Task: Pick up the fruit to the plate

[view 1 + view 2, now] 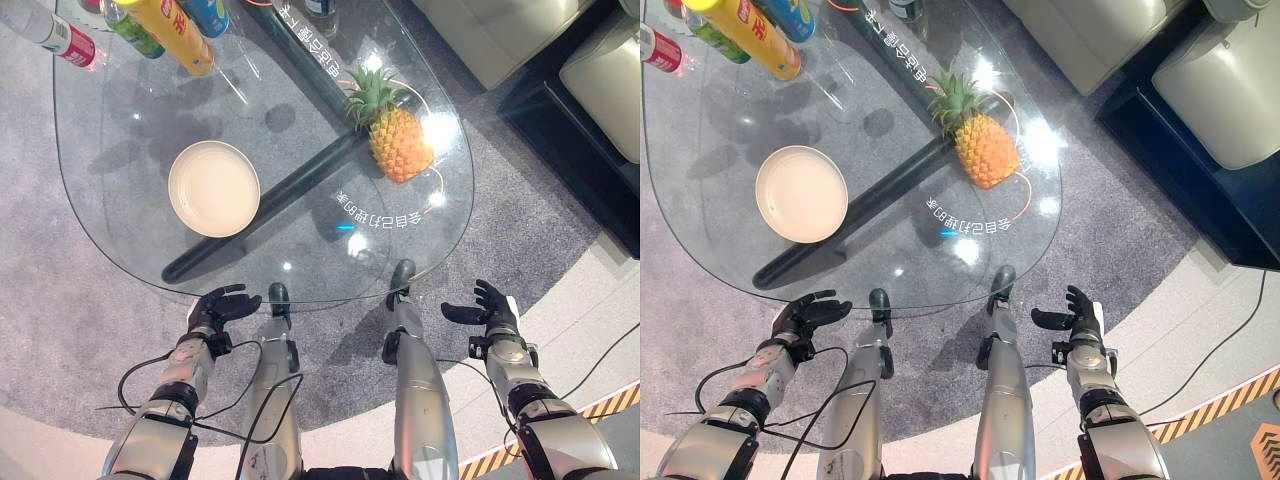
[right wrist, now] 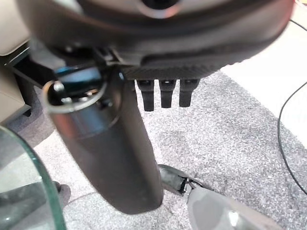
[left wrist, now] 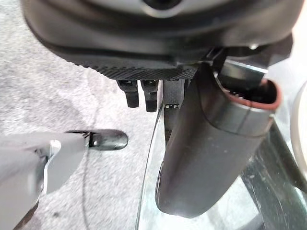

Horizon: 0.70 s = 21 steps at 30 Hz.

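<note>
Both the left hand (image 1: 218, 307) and right hand (image 1: 488, 308) hang spread and empty off the surface's (image 1: 120, 130) near edge, so a careless reach could roll the pineapple (image 1: 398, 140) before it reaches the plate (image 1: 213, 188).

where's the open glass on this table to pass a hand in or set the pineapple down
Bare glass lies along the near edge of the table, between the plate and the pineapple, and between the plate and the bottles. The far left end is crowded with those bottles. Both the left hand and right hand hang open off the near edge.
</note>
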Tool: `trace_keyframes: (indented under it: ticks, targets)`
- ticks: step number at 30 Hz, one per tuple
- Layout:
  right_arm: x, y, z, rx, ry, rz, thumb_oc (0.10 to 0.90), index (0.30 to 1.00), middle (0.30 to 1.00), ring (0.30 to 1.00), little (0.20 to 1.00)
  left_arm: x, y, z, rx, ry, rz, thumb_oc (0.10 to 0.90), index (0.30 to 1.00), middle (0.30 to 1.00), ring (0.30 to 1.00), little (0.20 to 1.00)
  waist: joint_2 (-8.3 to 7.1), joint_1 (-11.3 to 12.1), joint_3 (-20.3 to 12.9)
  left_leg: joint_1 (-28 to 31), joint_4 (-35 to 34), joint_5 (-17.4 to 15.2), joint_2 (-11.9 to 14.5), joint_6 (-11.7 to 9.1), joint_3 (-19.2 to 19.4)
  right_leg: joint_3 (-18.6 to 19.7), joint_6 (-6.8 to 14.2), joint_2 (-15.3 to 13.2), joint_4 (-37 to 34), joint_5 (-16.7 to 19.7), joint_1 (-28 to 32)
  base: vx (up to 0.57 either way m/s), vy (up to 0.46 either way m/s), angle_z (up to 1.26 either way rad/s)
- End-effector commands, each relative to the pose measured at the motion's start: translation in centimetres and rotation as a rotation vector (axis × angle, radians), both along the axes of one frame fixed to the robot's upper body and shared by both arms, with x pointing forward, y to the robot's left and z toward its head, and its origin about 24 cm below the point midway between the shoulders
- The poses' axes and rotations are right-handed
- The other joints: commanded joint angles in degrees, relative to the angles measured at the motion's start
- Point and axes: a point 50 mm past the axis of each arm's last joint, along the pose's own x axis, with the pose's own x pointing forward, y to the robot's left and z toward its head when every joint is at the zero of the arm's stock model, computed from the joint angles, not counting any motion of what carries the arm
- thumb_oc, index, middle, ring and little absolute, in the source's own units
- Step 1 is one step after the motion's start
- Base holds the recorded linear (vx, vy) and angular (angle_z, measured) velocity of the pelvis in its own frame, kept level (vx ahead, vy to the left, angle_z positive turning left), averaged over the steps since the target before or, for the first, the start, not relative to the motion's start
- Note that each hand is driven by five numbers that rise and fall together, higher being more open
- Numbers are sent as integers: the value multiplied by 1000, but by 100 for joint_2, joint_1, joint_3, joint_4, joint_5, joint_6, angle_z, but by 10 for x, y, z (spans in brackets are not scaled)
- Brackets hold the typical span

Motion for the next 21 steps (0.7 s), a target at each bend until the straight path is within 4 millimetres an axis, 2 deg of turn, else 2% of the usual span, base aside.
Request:
trace_keyframes:
  ticks: [1, 10, 21]
  targets:
    - [-9, -30, 12, -59, -54, -77, 800, 900, 900, 900, 900, -10, 25, 1, 77, 21, 99, 800, 900, 900, 900, 900, 66, 23, -111, -607, 113, 368, 105, -55, -504, 555, 567, -491, 1381, -835, -493, 3, -28, -4]
    - [-1, -33, 23, -82, -86, -83, 800, 900, 900, 900, 900, -5, 18, 5, 58, -8, 59, 800, 900, 900, 900, 900, 129, 44, -111, -879, 288, 347, 101, -36, -568, 551, 517, -513, 1628, -891, -784, 5, -15, -2]
    - [0, -42, 33, -103, -131, -129, 800, 900, 900, 900, 900, -7, 17, 4, 71, -10, 17, 800, 900, 900, 900, 900, 162, 71, -111, -914, 175, 407, 137, -53, -583, 455, 498, -536, 1646, -889, -863, 3, -18, 0]
